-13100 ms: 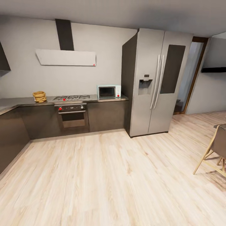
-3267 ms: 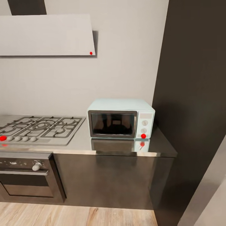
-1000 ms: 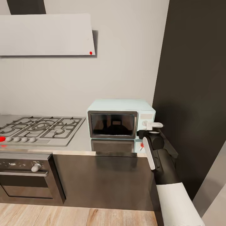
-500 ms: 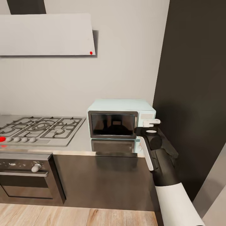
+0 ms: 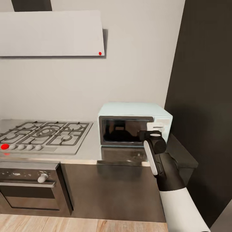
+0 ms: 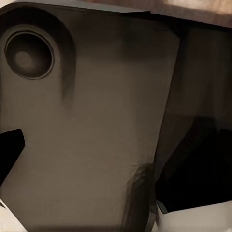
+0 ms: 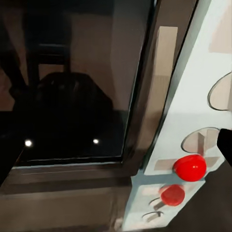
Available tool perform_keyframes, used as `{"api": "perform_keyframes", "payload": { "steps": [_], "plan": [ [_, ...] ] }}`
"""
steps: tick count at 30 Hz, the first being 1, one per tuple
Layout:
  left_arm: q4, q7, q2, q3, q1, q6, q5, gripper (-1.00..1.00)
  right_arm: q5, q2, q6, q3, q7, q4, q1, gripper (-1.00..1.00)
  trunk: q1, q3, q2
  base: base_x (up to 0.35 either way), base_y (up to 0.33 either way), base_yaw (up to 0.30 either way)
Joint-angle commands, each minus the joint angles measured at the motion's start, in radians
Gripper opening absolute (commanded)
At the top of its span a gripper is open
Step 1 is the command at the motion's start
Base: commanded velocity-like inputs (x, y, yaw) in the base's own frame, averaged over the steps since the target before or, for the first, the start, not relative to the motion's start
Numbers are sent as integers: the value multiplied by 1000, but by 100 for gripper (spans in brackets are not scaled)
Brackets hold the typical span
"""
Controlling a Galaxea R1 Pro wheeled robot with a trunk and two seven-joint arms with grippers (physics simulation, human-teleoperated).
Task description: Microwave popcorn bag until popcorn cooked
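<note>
I've got the right gripper (image 5: 156, 126) up at the microwave (image 5: 129, 111), at the door's right edge by the control panel; can't tell if fingers are spread or closed. Microwave sits on the countertop (image 5: 93, 151), right of the gas hob (image 5: 45, 132), door shut. Wrist cam: dark glass door (image 7: 72, 82), red button (image 7: 190, 167) w/ its reflection just under.

Head view is evenly lit and soft, no hard shadows. The tabletop (image 5: 87, 154) mirrors the microwave (image 5: 134, 125) at 6 o'clock of it. Right wrist view's close up and smeary, two bright glints on the dark glass door (image 7: 72, 82). Left wrist view is dim, murky brown.
</note>
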Motion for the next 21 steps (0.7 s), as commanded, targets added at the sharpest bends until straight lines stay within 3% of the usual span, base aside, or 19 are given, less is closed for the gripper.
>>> {"api": "perform_keyframes", "payload": {
  "steps": [1, 5, 9, 15, 21],
  "plan": [
    [0, 0, 0, 0, 0, -2, 8, 100, -3, 0, 5, 1, -2, 0, -1, 100, 0, -1, -1, 10, 13, 0],
    [0, 0, 1, -1, 0, -2, 8, 100, -11, -3, 2, 1, 9, 5, -1, 100, 0, -1, -1, 3, 4, 0],
    [0, 0, 0, -1, 0, -2, 8, 100, -12, -56, -19, -3, 62, 15, -1, 100, 0, -1, -1, 0, 0, 0],
    [0, 0, 1, -1, 0, -2, 8, 100, -27, -103, -61, -5, 67, 34, -1, 100, 0, -1, -1, 0, 0, 0],
    [0, 0, 1, -1, 0, -2, 8, 100, -35, -107, -80, -5, 56, 46, -1, 100, 0, -1, -1, 0, 0, 0]
  ]
}}
